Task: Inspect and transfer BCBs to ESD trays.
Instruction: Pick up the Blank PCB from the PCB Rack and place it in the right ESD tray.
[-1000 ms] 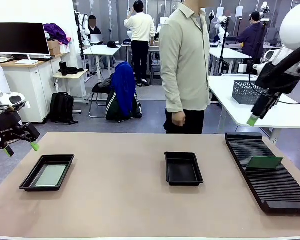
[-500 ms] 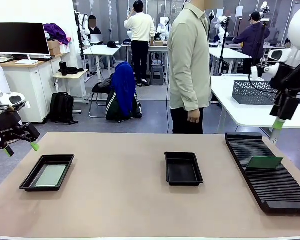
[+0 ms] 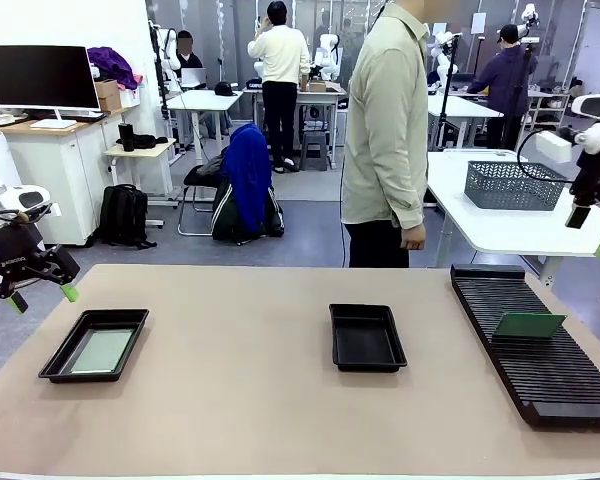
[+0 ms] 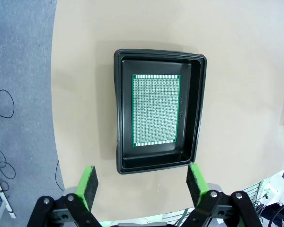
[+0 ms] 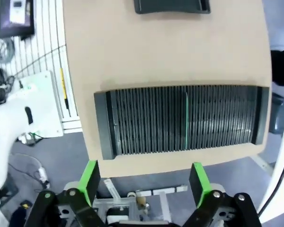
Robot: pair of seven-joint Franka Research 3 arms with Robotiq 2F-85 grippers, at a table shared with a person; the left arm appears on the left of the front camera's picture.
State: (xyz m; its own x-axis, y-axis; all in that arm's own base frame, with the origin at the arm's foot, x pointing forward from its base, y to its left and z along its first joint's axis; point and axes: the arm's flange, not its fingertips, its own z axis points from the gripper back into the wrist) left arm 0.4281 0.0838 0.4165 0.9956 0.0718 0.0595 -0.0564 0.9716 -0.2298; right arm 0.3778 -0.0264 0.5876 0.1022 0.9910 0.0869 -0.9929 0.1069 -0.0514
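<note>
L gripper (image 3: 44, 297) spread wide, holding nothing, hangs at table's left edge by left ESD tray (image 4: 117, 118). BCB (image 4: 155, 109), perforated w/ green border, lies flat inside. R gripper (image 3: 592, 231) also spread, empty, high at far right. Ribbed black rack (image 3: 560, 380) holds a slotted green BCB (image 3: 527, 324). 2nd tray (image 3: 370, 368), glossy black, mid-table.
</note>
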